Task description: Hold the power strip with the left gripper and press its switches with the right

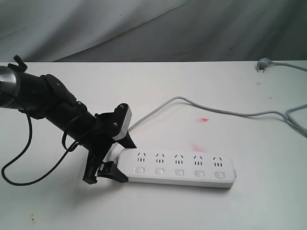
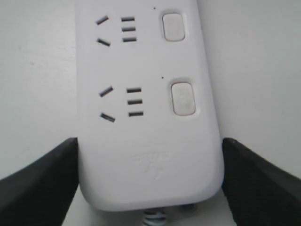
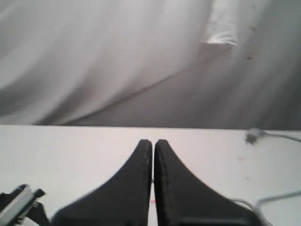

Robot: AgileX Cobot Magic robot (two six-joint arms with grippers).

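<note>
left arm: slants down from the left, claw (image 1: 122, 160) clamped across cord end of power strip (image 1: 192, 165) | strip: flat on table (image 1: 216, 91), switches (image 1: 179, 172) face up | right claw (image 3: 153, 141): closed, empty, above table

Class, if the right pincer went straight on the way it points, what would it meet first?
Probably nothing near: the right pincer points across the table toward the grey backdrop cloth, though depth is unclear.

From afar, the exterior camera is looking down on the whole power strip (image 1: 177, 167). The left wrist camera is sharing its end, close between the fingers (image 2: 37, 183) of the left gripper (image 2: 148, 143). The right wrist camera is facing the backdrop (image 3: 117, 56).
</note>
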